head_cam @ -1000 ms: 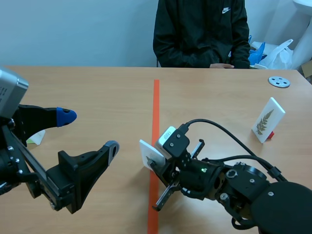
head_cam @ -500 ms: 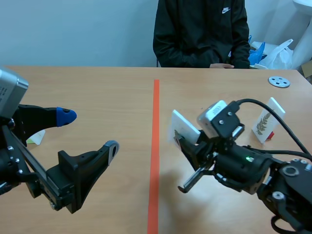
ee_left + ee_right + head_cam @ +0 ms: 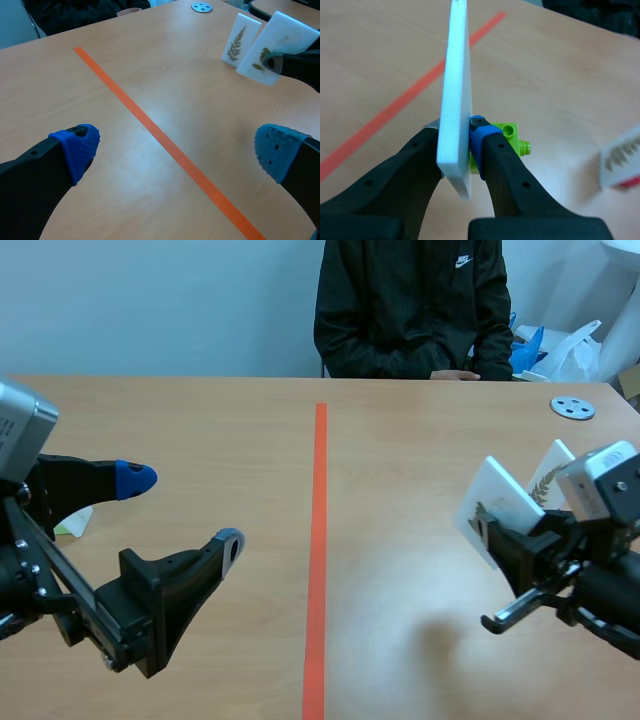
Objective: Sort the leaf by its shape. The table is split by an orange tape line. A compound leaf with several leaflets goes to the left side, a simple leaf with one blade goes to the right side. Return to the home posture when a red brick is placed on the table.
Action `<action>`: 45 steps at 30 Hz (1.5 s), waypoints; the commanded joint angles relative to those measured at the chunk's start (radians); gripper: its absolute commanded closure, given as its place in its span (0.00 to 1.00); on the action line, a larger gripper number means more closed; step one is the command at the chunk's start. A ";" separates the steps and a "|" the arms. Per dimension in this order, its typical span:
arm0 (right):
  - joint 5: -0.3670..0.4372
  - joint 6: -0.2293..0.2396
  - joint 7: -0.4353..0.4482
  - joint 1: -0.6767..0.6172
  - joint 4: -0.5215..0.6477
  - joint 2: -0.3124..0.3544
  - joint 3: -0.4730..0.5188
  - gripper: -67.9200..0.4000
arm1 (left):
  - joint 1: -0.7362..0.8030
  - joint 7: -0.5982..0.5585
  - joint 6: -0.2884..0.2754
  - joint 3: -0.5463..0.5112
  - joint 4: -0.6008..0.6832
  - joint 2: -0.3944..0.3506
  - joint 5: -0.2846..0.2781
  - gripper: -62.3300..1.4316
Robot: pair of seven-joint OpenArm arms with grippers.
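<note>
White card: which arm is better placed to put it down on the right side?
Right. The right claw is shut on the white card, right of the tape line; the left claw is open, across that line.

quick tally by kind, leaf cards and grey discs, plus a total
leaf cards: 2 (held card, fern card)
grey discs: 1 (grey disc)
total: 3
half-hidden pale-green bit: too hidden to count

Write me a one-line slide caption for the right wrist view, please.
Right gripper shut on a white card seen edge-on, green brick beside it, orange tape line on the table beyond.
</note>
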 commanded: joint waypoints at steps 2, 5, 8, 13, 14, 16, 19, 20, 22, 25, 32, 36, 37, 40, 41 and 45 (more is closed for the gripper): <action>0.025 0.007 0.001 -0.014 0.015 0.008 0.053 0.97 | -0.003 -0.014 -0.006 -0.003 0.013 0.002 -0.006 0.00; 0.025 0.007 -0.020 -0.026 0.015 0.008 0.105 0.97 | -0.003 -0.014 -0.006 -0.003 0.013 0.002 -0.006 0.00; 0.025 -0.021 -0.047 -0.021 0.012 0.008 0.134 0.97 | -0.003 -0.015 -0.006 -0.003 0.013 0.002 -0.006 0.00; 0.025 -0.098 -0.073 -0.001 -0.014 0.007 0.141 0.97 | -0.003 -0.014 -0.006 -0.003 0.013 0.002 -0.006 0.00; 0.025 -0.099 -0.074 0.009 -0.026 0.006 0.141 0.97 | -0.003 -0.015 -0.006 -0.003 0.013 0.002 -0.006 0.00; 0.027 -0.103 -0.076 0.033 -0.061 0.005 0.141 0.97 | -0.003 -0.015 -0.006 -0.003 0.013 0.002 -0.006 0.00; 0.057 -0.103 -0.082 0.082 -0.138 0.005 0.141 0.97 | -0.003 -0.014 -0.006 -0.003 0.013 0.002 -0.006 0.00; 0.063 -0.103 -0.082 0.100 -0.166 0.005 0.141 0.97 | -0.003 -0.014 -0.006 -0.003 0.013 0.002 -0.006 0.00; 0.074 -0.103 -0.082 0.134 -0.220 0.004 0.141 0.97 | -0.003 -0.015 -0.006 -0.003 0.013 0.002 -0.006 0.00; 0.074 -0.103 -0.082 0.184 -0.292 0.002 0.141 0.97 | -0.003 -0.014 -0.006 -0.003 0.013 0.002 -0.006 0.00; 0.073 -0.126 -0.071 0.291 -0.450 -0.009 0.141 0.97 | -0.003 -0.015 -0.006 -0.003 0.013 0.003 -0.006 0.00; 0.072 -0.127 -0.064 0.332 -0.510 -0.018 0.141 0.97 | -0.003 -0.018 -0.006 -0.003 0.013 0.003 -0.005 0.00; 0.072 -0.127 -0.061 0.338 -0.518 -0.018 0.141 0.97 | -0.003 -0.021 -0.006 -0.003 0.013 0.003 -0.005 0.00; 0.072 -0.167 -0.058 0.349 -0.538 -0.018 0.140 0.97 | -0.003 -0.022 -0.006 -0.003 0.013 0.003 -0.005 0.00; 0.072 -0.185 -0.059 0.350 -0.542 -0.018 0.140 0.97 | -0.003 -0.022 -0.006 -0.003 0.013 0.003 -0.005 0.00; 0.072 -0.205 -0.058 0.347 -0.560 -0.017 0.140 0.97 | -0.003 -0.022 -0.006 -0.003 0.013 0.003 -0.005 0.00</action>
